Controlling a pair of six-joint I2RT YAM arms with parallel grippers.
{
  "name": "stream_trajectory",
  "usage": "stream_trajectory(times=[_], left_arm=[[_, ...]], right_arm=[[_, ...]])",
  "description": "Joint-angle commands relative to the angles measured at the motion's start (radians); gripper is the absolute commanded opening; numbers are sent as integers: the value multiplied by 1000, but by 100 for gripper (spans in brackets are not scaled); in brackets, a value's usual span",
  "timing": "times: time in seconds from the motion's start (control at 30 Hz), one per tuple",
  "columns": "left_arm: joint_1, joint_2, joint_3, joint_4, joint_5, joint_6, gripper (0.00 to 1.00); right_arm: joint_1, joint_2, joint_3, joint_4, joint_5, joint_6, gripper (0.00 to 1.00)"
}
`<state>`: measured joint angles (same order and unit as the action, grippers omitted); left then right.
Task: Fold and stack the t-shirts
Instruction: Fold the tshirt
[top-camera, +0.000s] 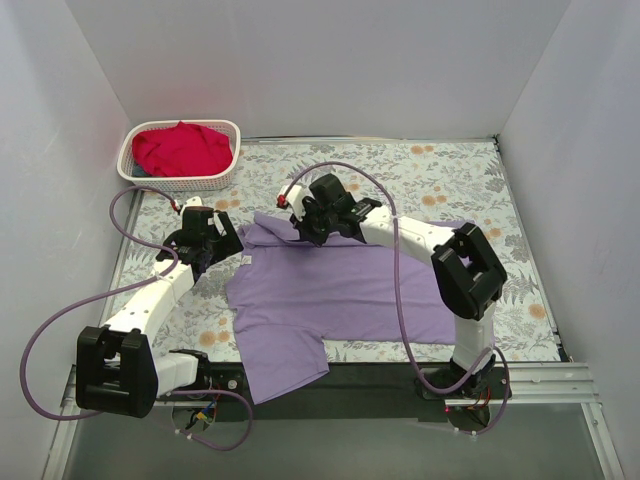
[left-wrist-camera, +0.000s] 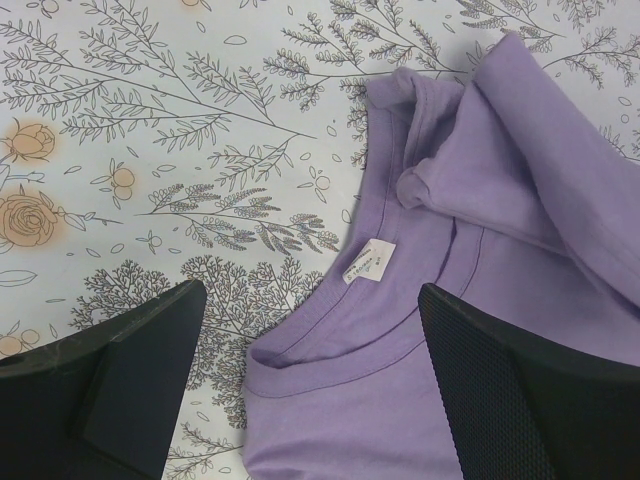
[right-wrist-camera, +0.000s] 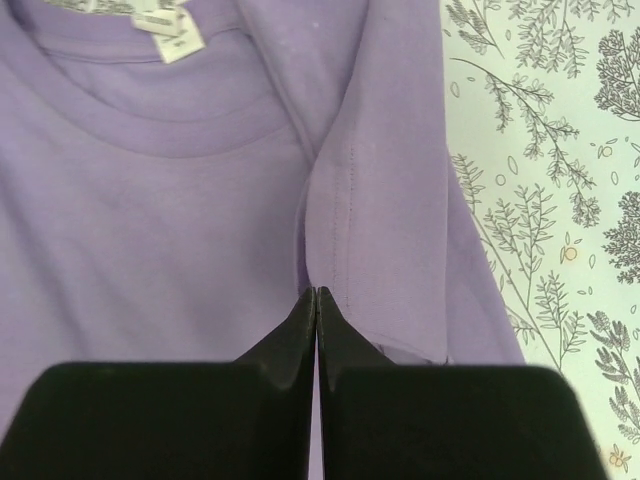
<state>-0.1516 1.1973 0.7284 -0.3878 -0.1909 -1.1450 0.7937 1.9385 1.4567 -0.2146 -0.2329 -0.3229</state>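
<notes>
Lavender t-shirt (top-camera: 340, 295): it lies spread front-up on the floral table cover (top-camera: 450, 180) at the middle of the table. Its neck points toward 10 o'clock, and one sleeve hangs over the near edge at about 7 o'clock.
Neckline: in your left wrist view the ribbed neck opens toward 10 o'clock, with the white label (left-wrist-camera: 370, 262) inside it. A fold of cloth is bunched just beyond, at 1 o'clock.
Red t-shirt (top-camera: 182, 148): it sits crumpled in the white basket (top-camera: 185, 182) in the far corner at 10 o'clock, well apart from the lavender one.
Left gripper (top-camera: 225, 245): you have it at the shirt's 9 o'clock edge, above the neck. Its fingers (left-wrist-camera: 130, 380) are spread wide, one over bare table cover and the other over purple cloth, gripping nothing.
Right gripper (top-camera: 306, 228): it is at the shirt's 11 o'clock edge, on the far shoulder. Its fingertips (right-wrist-camera: 300, 330) are pressed together and meet at a stitched fold of the lavender cloth. You cannot tell whether any cloth is caught between them.
Arms: both reach in from 6 o'clock toward the neck end of the shirt.
</notes>
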Motion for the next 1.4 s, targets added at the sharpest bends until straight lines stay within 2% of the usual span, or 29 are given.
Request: stream_trajectory(times=[0.0, 0.3, 0.5, 0.63, 0.7, 0.9, 1.2, 1.37], left_arm=[[4, -8, 14, 12, -12, 10, 81], [4, -7, 14, 10, -15, 7, 81], [4, -7, 17, 18, 31, 11, 81], [4, -21, 5, 59, 129, 14, 81], [4, -8, 12, 66, 232, -4, 81], [1, 38, 32, 69, 346, -84, 82], [0, -14, -12, 40, 315, -122, 82], [0, -48, -44, 17, 301, -124, 82]], right_arm=[[19, -88, -56, -9, -52, 16, 1], [38, -196, -185, -28, -161, 36, 1], [39, -205, -251, -26, -230, 42, 1], [39, -210, -266, -22, -198, 51, 1], [39, -222, -272, -9, -177, 56, 1], [38, -289, -320, 53, -120, 81, 1], [38, -340, -363, 52, -233, 81, 1], [33, -348, -410, 55, -191, 76, 1]])
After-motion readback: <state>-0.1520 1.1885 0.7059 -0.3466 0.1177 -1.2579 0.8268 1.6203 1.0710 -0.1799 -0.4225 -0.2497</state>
